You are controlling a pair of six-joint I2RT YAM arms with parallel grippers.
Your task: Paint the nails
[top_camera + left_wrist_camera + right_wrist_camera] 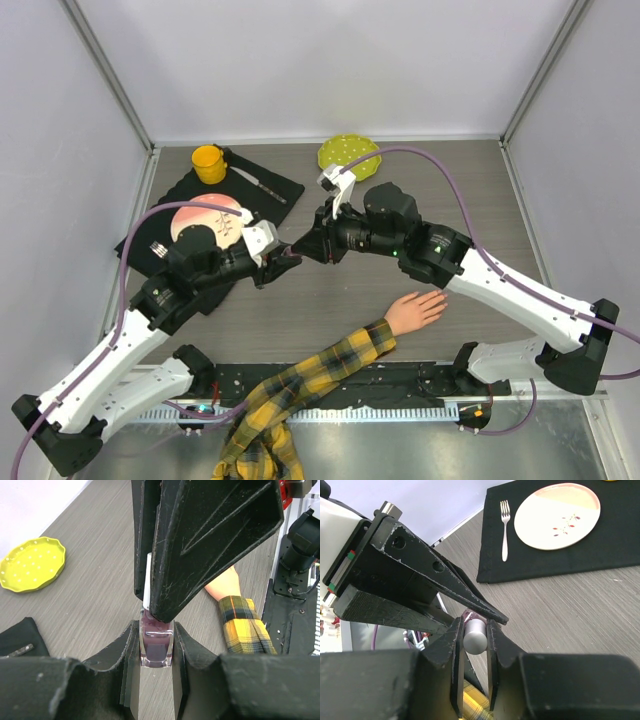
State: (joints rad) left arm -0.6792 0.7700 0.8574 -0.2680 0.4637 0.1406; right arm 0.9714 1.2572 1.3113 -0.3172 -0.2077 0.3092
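Observation:
My left gripper [156, 650] is shut on the square glass body of a purple polish bottle [156, 647], held above the table. My right gripper [475, 637] is shut on the bottle's silver-grey cap [475, 636]. The two grippers meet tip to tip in the top view, left gripper [287, 259] and right gripper [303, 252]. The pale mannequin hand [417, 309] lies palm down on the table to the right, its yellow-and-black plaid sleeve [300, 385] running toward the near edge. Its nails are too small to make out. Hand and sleeve also show in the left wrist view [242, 622].
A black placemat [270, 185] at the back left holds a pink-and-white plate [557, 516], a fork [504, 527], a knife [258, 184] and a yellow cup [208, 163]. A yellow dotted dish [348, 152] sits at the back centre.

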